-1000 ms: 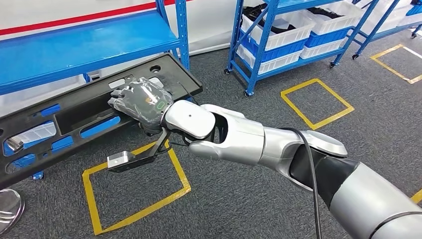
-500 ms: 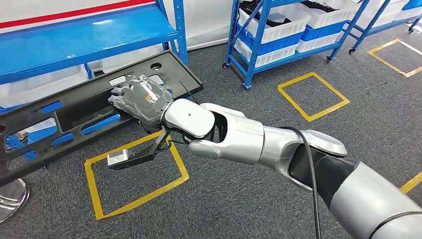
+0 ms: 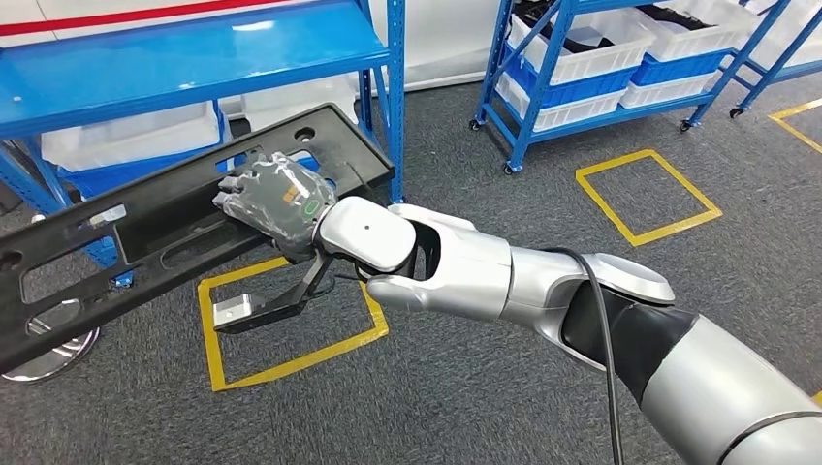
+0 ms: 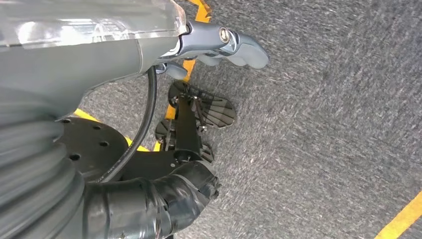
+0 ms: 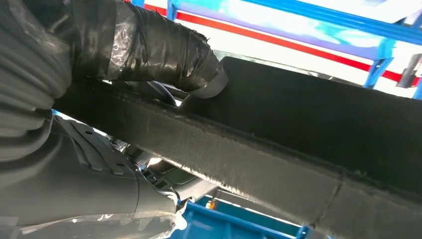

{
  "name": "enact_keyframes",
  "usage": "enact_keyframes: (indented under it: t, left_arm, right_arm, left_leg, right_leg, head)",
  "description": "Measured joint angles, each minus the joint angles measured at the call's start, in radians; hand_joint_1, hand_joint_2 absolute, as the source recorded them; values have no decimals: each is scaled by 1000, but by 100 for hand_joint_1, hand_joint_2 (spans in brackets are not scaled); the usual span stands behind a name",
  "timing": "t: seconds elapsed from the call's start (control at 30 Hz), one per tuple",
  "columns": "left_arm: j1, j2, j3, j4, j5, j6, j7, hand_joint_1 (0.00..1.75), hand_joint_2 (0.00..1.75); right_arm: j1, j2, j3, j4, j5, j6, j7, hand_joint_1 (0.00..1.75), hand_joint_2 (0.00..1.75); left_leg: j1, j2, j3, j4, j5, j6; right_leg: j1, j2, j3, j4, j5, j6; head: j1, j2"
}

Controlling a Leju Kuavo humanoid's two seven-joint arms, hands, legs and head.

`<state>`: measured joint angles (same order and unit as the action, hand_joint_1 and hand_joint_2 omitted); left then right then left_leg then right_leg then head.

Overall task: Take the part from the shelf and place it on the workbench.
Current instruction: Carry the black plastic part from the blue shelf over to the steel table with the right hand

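The part (image 3: pixel 334 145) is a long black plastic panel with several cutouts, carried slanting over the floor in front of the blue shelf (image 3: pixel 194 58). My right hand (image 3: pixel 276 199) grips its lower edge near the right end, fingers curled over the top. In the right wrist view the panel's underside (image 5: pixel 298 119) runs across the picture, with a black-taped finger (image 5: pixel 149 50) hooked over its edge. The panel's left end runs out of the head view. My left hand (image 4: pixel 219 42) hangs above grey carpet with its fingers apart and nothing in it.
A second blue rack with white bins (image 3: pixel 601 48) stands at the back right. Yellow tape squares (image 3: pixel 208 334) (image 3: pixel 679 228) mark the grey carpet. A round silver base (image 3: pixel 48 358) sits on the floor under the panel's left end.
The whole view has shifted: shelf, rack and floor marks slid to the right in the picture, so the camera turned. My right hand keeps the same grip on the panel.
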<state>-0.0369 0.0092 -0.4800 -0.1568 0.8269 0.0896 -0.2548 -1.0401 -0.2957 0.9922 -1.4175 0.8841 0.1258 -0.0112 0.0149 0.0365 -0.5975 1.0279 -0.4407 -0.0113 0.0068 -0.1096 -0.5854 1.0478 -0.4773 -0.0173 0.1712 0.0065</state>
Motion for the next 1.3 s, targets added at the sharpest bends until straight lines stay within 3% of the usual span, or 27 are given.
enact_keyframes:
  t: [0.07,0.13,0.2,0.23,0.3,0.33,0.4,0.43,0.5,0.57,0.63,0.7,0.73,0.77,0.8,0.87,0.9,0.93,1.0,1.03,1.1,1.13,1.2,1.23,1.27,1.3]
  left_arm:
    - [0,-1,0,0,0,1,0,0,175]
    - [-2,-2,0,0,-1,2,1,0,175]
    - [-2,-2,-1,0,-1,3,2,0,175]
    - [-2,-2,-1,0,-1,3,3,0,175]
    - [-1,-2,-3,0,-1,4,6,0,175]
    - [0,-2,-4,0,-1,4,7,0,175]
    - [-1,-3,-7,0,-2,4,8,0,175]
    - [-2,-3,-8,0,-2,4,9,0,175]
    - [2,-2,-10,0,-1,4,11,0,175]
    - [6,-1,-15,0,-1,4,15,0,175]
    - [5,-1,-19,0,0,3,22,0,175]
    - [4,-2,-21,0,1,4,28,0,175]
    - [4,-1,-22,0,1,4,30,0,175]
    - [4,-1,-23,0,2,4,32,0,175]
    - [5,-1,-23,0,2,5,34,0,175]
    - [3,2,-23,0,2,4,35,0,175]
    - [3,3,-23,0,2,4,36,0,175]
    - [2,3,-24,0,2,3,36,0,175]
    - [4,3,-24,0,2,3,37,0,175]
    - [5,3,-24,0,2,2,39,0,175]
    - [4,2,-25,0,2,2,43,0,175]
    - [3,1,-26,0,2,2,45,0,175]
    - [2,1,-28,0,1,4,48,0,175]
    - [2,1,-30,0,0,5,48,0,175]
    - [2,0,-33,0,0,7,47,0,175]
    - [3,-1,-35,0,0,8,46,0,175]
  right_arm:
    - [-1,2,0,5,1,0,0,175,175]
    - [1,2,0,10,2,0,0,175,175]
    - [5,2,0,16,2,0,0,175,175]
    - [7,2,1,19,3,0,0,175,175]
    - [7,2,1,24,4,1,-1,175,175]
    - [6,2,2,26,5,1,-1,175,175]
    - [3,2,2,28,6,2,-1,175,175]
    - [2,3,2,29,6,3,-1,175,175]
    - [2,4,2,31,7,6,-1,175,175]
    - [-1,6,2,31,6,12,-1,175,175]
    - [-3,8,3,31,4,17,-1,175,175]
    - [-4,8,8,31,1,21,-1,175,175]
    - [-4,8,11,31,0,23,-1,175,175]
    - [-4,8,14,31,-1,26,-1,175,175]
    - [-4,8,16,31,-3,29,-1,175,175]
    - [-8,8,17,30,-4,34,-1,175,175]
    - [-10,7,17,29,-4,36,0,175,175]
    - [-11,8,17,28,-4,36,0,175,175]
    - [-13,9,18,27,-5,38,0,175,175]
    - [-14,9,19,26,-5,39,0,175,175]
    - [-20,9,22,25,-5,42,0,175,175]
    - [-22,9,25,26,-5,43,1,175,175]
    - [-22,9,32,29,-5,46,4,175,175]
    - [-21,8,35,30,-4,48,6,175,175]
    - [-21,8,38,32,-4,49,8,175,175]
    - [-23,8,39,33,-4,49,10,175,175]
  left_leg:
    - [6,-17,-4,-7,10,15]
    - [8,-33,-12,-8,18,25]
    - [8,-55,-21,-8,24,27]
    - [8,-68,-24,-7,27,26]
    - [9,-93,-27,-5,32,21]
    - [9,-104,-30,-3,35,16]
    - [9,-123,-40,-1,42,4]
    - [10,-131,-46,-2,48,-4]
    - [13,-140,-55,-4,54,-17]
    - [12,-102,-76,37,26,-24]
    - [11,-54,-124,151,-42,-29]
    - [11,-44,-168,263,-91,-31]
    - [11,-43,-166,276,-91,-30]
    - [9,-41,-145,251,-74,-26]
    - [6,-32,-104,189,-47,-19]
    - [-7,7,-26,56,-11,2]
    - [-13,20,-5,15,-4,11]
    - [-18,25,0,1,-4,18]
    - [-16,4,0,-9,6,28]
    - [-13,-6,2,-17,12,32]
    - [-4,-22,3,-32,25,40]
    - [-4,-30,1,-33,29,42]
    - [-3,-49,-7,-32,33,44]
    - [-2,-62,-10,-29,34,43]
    - [0,-74,-13,-25,35,40]
    - [2,-86,-16,-20,34,37]
  right_leg:
    - [-6,44,-21,48,-36,10]
    - [-11,94,-75,168,-102,18]
    - [-15,106,-121,270,-136,21]
    - [-17,107,-120,272,-125,21]
    - [-22,119,-65,169,-59,18]
    - [-24,139,-30,101,-32,16]
    - [-24,170,7,15,-9,13]
    - [-22,175,8,5,-11,12]
    - [-21,155,5,-1,-3,4]
    - [-23,133,4,-9,6,-10]
    - [-19,112,0,-11,12,-20]
    - [-12,88,-7,-10,14,-23]
    - [-8,76,-10,-9,15,-24]
    - [-4,64,-11,-8,15,-25]
    - [-1,53,-11,-8,15,-25]
    - [6,32,-12,-7,15,-24]
    - [8,22,-12,-6,15,-22]
    - [9,13,-13,-7,16,-19]
    - [11,-4,-12,-8,16,-11]
    - [10,5,-13,-2,10,-6]
    - [4,55,-37,56,-32,6]
    - [-2,83,-63,114,-65,11]
    - [-12,105,-116,235,-116,20]
    - [-17,106,-127,260,-118,24]
    - [-21,108,-118,247,-100,28]
    - [-26,112,-92,198,-68,31]
  head:
    - [0,0]
    - [0,0]
    - [0,0]
    - [0,0]
    - [0,0]
    - [0,0]
    - [0,0]
    - [0,0]
    - [0,0]
    - [0,0]
    - [0,0]
    - [0,0]
    - [0,0]
    - [0,0]
    - [0,0]
    - [0,0]
    - [0,0]
    - [0,0]
    - [0,0]
    - [0,0]
    - [0,0]
    - [0,0]
    - [0,0]
    - [0,0]
    - [0,0]
    - [0,0]
